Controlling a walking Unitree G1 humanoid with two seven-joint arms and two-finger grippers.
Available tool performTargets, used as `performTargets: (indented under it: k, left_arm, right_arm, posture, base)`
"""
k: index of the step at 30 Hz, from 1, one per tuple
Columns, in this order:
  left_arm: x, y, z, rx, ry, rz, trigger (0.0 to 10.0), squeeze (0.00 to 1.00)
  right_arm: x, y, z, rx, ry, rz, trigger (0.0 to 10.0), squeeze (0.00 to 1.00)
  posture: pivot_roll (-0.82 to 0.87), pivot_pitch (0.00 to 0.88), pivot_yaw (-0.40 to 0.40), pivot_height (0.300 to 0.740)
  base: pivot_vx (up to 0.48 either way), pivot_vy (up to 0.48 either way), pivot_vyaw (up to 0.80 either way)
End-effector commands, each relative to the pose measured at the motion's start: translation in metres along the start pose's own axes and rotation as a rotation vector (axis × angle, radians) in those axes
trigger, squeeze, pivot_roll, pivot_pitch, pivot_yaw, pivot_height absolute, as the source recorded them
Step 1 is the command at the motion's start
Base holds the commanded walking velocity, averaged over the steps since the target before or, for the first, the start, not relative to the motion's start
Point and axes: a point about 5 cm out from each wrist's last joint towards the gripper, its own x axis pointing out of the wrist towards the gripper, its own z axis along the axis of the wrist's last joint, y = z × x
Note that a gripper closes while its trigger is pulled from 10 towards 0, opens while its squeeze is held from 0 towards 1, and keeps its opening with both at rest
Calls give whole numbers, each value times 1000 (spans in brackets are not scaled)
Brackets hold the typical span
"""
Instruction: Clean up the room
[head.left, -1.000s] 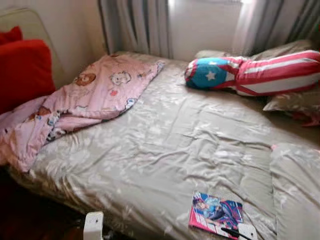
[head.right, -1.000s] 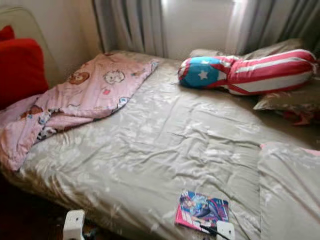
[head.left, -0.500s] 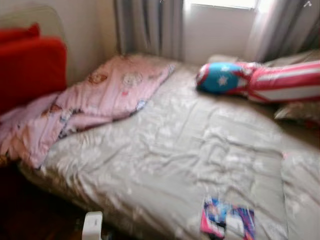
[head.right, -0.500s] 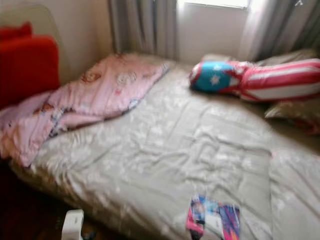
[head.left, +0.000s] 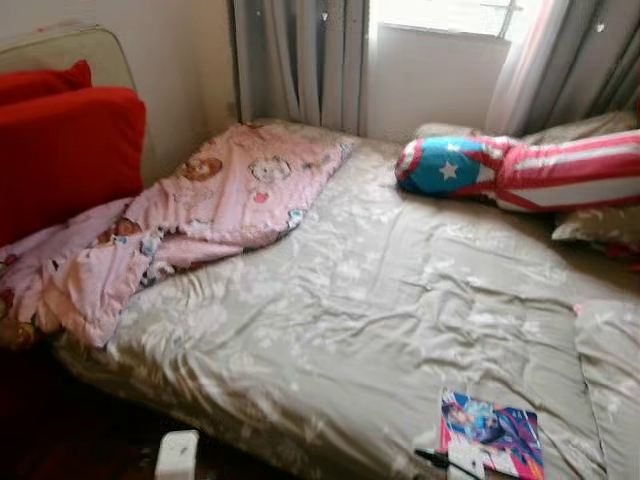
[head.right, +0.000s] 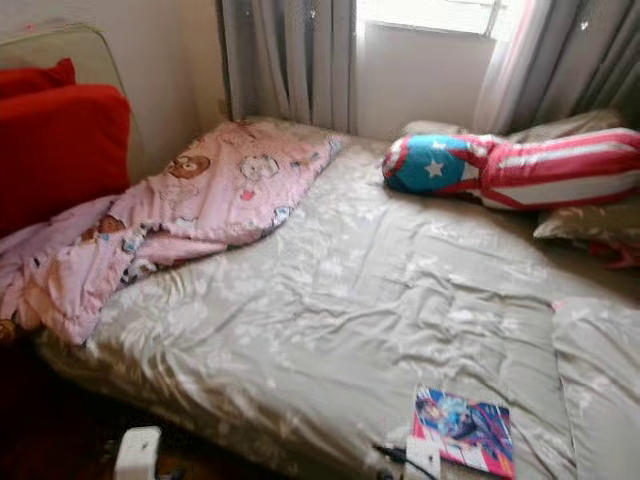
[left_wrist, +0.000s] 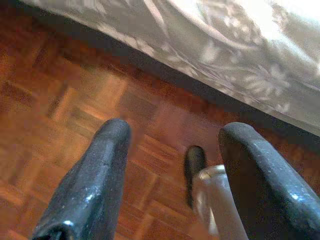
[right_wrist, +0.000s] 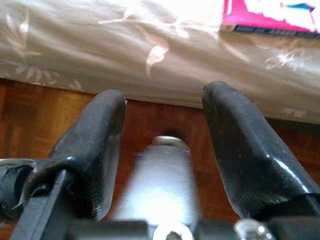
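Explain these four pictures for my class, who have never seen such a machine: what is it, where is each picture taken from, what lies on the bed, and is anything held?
It is a walking humanoid robot tidying a room. Two pictures come from its head, looking down at a bed with a beige patterned bedspread. On it lie a crumpled pink cartoon-print blanket, a red, white and blue star cushion and a pink colourful book near the edge. The other two come from wrist cameras: the left gripper and right gripper hang open above the wooden parquet floor, holding nothing.

We see the glossy pink picture book (right_wrist: 272, 15) beyond the right jaws cut by the frame edge; its cover print is unreadable in our head views.
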Motion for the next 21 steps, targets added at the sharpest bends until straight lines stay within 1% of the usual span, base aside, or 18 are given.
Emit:
performTargets:
  k: [1, 21]
  left_arm:
    - [1, -9, -1, 9, 8, -27, 10000, 0]
    - [1, -10, -3, 6, 16, -27, 10000, 0]
  right_arm:
    - [-1, -9, -1, -7, 4, -22, 10000, 0]
    - [-1, -10, 0, -14, 7, -22, 10000, 0]
  posture:
    - [-17, 0, -28, 740]
    - [-17, 0, -29, 740]
  base:
    - [0, 480, 0]
    - [0, 480, 0]
